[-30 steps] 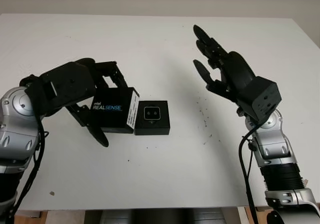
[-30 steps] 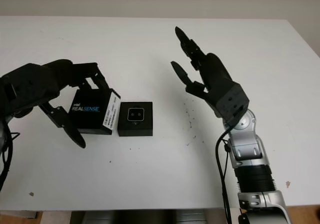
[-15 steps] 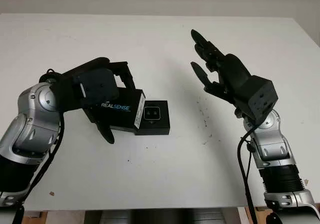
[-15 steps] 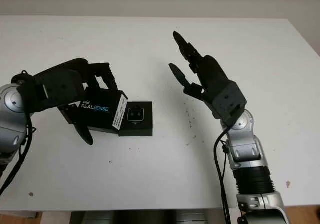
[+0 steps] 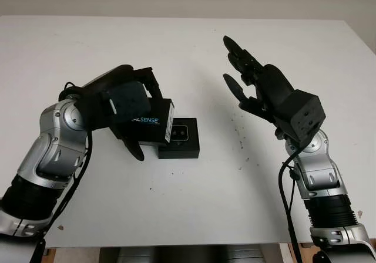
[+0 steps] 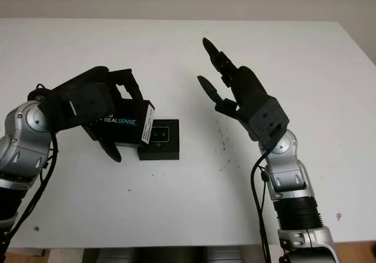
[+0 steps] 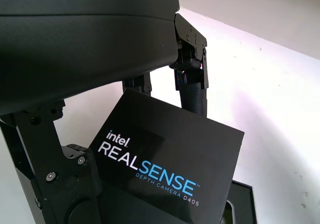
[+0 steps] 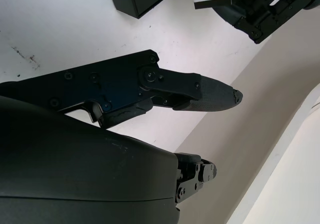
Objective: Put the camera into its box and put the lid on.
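Left hand gripped lid, tilted, overlapping box holding camera; needed levelling, squaring first; right hand raised, open.

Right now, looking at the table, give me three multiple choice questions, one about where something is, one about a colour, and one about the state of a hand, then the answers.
1. Where is the open box?
A. on the table, partly under the held lid
B. in the right hand
C. at the table's far edge

2. What colour is the lid?
A. white
B. black with white and blue lettering
C. red

3. What is the left hand doing?
A. lying open on the table
B. gripping the lid above the box's edge
C. holding the camera

Answers: 1 A, the lid overlaps the box's left side. 2 B, the wrist view reads RealSense. 3 B, its fingers clamp the lid; the right hand is open, raised above the table.
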